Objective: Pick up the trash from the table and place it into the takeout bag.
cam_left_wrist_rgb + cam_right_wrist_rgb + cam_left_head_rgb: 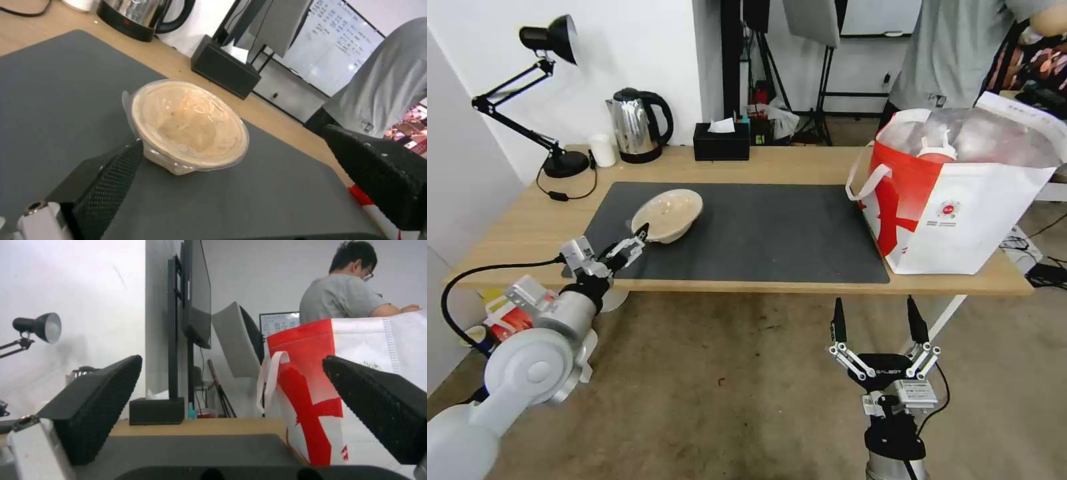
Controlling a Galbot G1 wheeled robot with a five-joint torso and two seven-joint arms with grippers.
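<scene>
Left gripper (630, 245) fingers wide apart, neither touching beige bowl (668, 215)

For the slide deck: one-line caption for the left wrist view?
Open left claw closing in on the tilted beige bowl on the table's grey mat.

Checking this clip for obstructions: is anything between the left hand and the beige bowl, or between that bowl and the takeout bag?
Nothing visible. The left hand, open, is just short of the tilted beige bowl, fingers above the mat. Bare dark mat lies between the bowl and the takeout bag, whose top is open.
</scene>
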